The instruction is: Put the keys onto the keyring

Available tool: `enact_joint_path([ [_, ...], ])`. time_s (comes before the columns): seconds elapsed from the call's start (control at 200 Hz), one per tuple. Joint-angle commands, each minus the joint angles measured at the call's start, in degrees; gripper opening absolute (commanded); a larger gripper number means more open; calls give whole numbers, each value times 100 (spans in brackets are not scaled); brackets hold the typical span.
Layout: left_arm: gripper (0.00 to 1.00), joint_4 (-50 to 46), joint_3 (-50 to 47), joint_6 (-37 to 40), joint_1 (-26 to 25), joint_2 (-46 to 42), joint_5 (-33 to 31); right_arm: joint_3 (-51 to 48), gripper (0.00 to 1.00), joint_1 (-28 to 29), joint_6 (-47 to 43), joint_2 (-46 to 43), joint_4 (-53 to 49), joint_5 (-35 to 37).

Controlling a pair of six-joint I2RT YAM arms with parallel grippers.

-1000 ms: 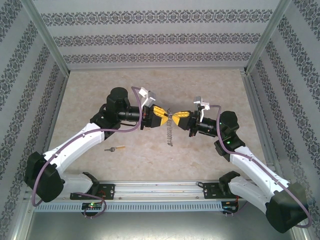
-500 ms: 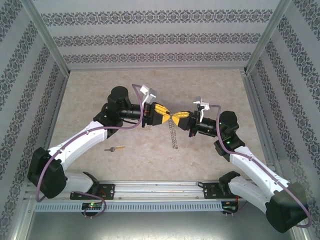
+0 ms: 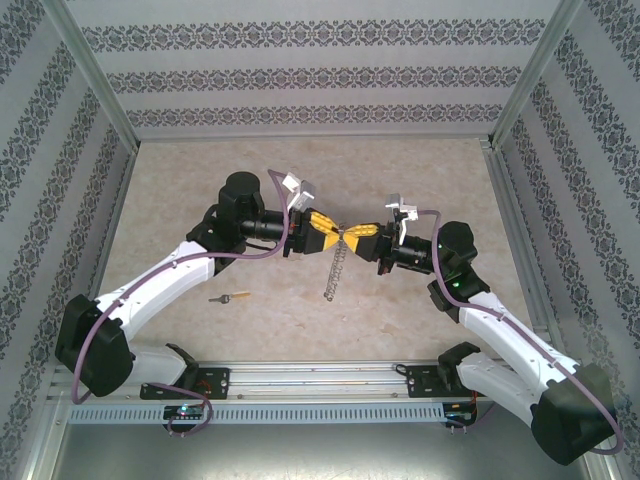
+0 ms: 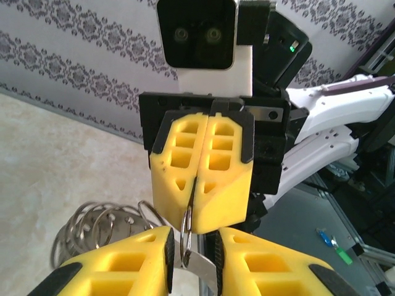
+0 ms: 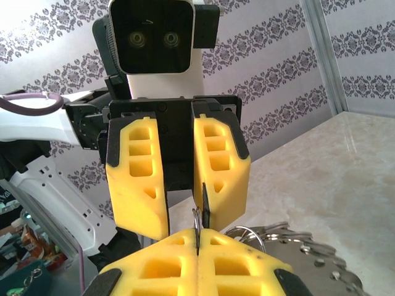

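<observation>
Beige stone-look table (image 3: 420, 170) lies under me, with patterned walls (image 3: 300, 75) on three sides and metal frame posts (image 3: 92, 75) at the far corners.

From above, both my arms bend with elbows outward and meet tip to tip over the middle of the table. My left claw (image 3: 337, 231) and right claw (image 3: 354, 233) sit nose to nose there. The keyring (image 3: 337, 262) hangs from that point as a coiled grey strand, slanting toward my left side. The key (image 3: 232, 297) lies flat on the table near my left forearm, well apart from both claws. Open table surrounds the meeting point, and the walls stand well apart.

From my left wrist, my own fingers stand a narrow gap apart, with a flat silver strip between them that seems to be part of the keyring. Opposite, the right claw is pressed together on a thin wire loop. Coils bunch at lower left.

From my right wrist, my fingers are squeezed tight with that loop rising from their seam, and coils spill at lower right
</observation>
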Motion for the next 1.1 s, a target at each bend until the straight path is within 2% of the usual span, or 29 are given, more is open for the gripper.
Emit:
enact_joint_path([
  [0.0,26,-628,317,529,-60,19,48,94,0,-25,-87,5,102,-224],
  [0.465,26,-1452,703,1044,-73,133,80,199,0,-26,-220,7,-207,-468],
  [0.974,26,-1785,817,1286,-138,266,56,209,0,-35,-252,3,-231,-477],
  [1.094,20,-1787,837,1308,-163,280,88,209,0,-35,-246,5,-233,-476],
])
